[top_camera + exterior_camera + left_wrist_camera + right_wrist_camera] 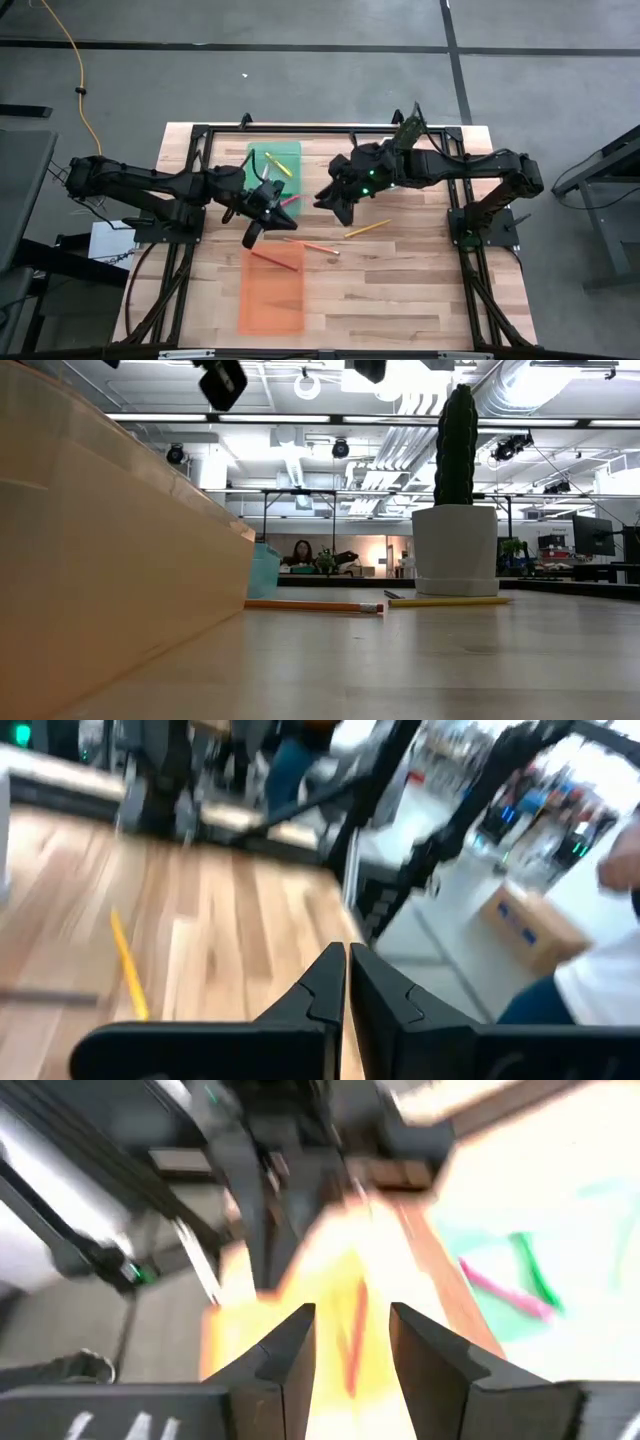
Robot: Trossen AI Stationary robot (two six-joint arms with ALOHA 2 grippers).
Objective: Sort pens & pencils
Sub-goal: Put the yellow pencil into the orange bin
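No readable writing shows on the table, where two trays lie: a green tray (pixel 274 160) holding yellow and green pens, and an orange tray (pixel 272 290) holding one red pencil (pixel 270 258). Two pencils (pixel 367 228) lie loose on the wood between. The left gripper (pixel 252 235), fingers together and empty, hangs between the trays; the right gripper (pixel 335 205) hovers mid-table, fingers apart.

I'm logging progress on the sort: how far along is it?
Done: a green pen and a magenta pen lie on the translucent green tray; a red pencil lies on the orange tray.
In hand: nothing. The left gripper is shut and empty, the right gripper open.
Left: an orange pencil and a yellow pencil lie on the wooden table.
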